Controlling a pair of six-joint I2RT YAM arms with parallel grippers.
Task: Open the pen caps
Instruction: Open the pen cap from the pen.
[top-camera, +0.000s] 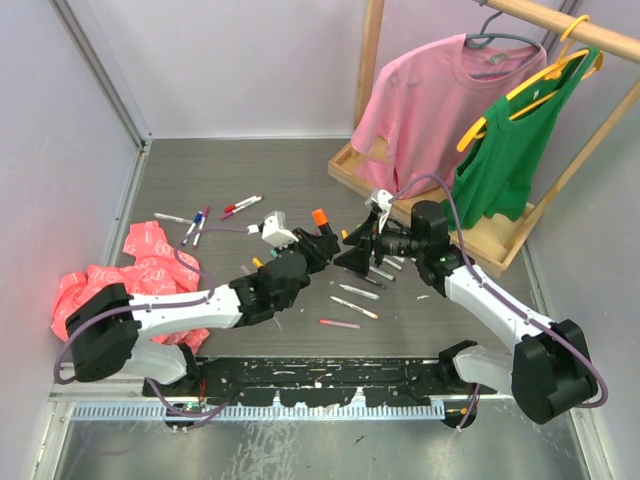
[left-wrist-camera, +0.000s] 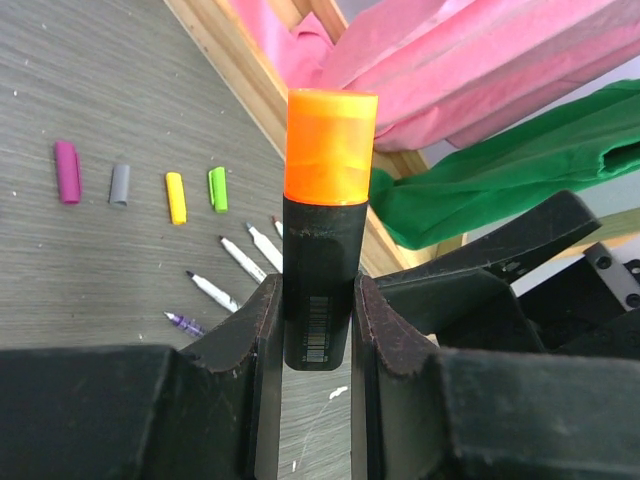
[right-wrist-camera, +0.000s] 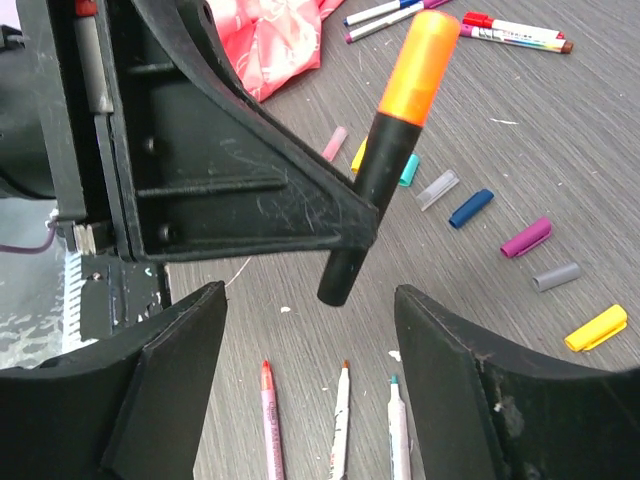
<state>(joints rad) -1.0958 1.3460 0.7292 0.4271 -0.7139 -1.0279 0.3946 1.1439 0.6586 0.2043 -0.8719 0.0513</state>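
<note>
Lying nearest the arm bases, a few uncapped pens (top-camera: 357, 292) rest flat on the bench (top-camera: 290, 170). Just past them, above the bench, the left pincer (left-wrist-camera: 318, 310) is clamped narrow on the lower black barrel of the orange-black marker (left-wrist-camera: 320, 260), holding it upright with its orange cap (left-wrist-camera: 330, 145) on and clear above the fingers. The right pincer (right-wrist-camera: 310, 300) faces it, spread wide and holding nothing, with the marker's bottom end between its fingers but touching neither. Loose caps (left-wrist-camera: 176, 197) sit in a row further out. Capped pens (top-camera: 240, 207) wait at far left. A pink shirt (top-camera: 430, 110) and a green shirt (top-camera: 510, 150) hang on the wooden rack (top-camera: 500, 240) at the back.

Risks:
- The right pincer lines up with the barrel end, not the cap, so closing here would grab the wrong part.
- The hold is low on the barrel, so a pull on the cap may tilt the marker or slide it out.
- A stiff cap could pop free suddenly and fly off.
</note>
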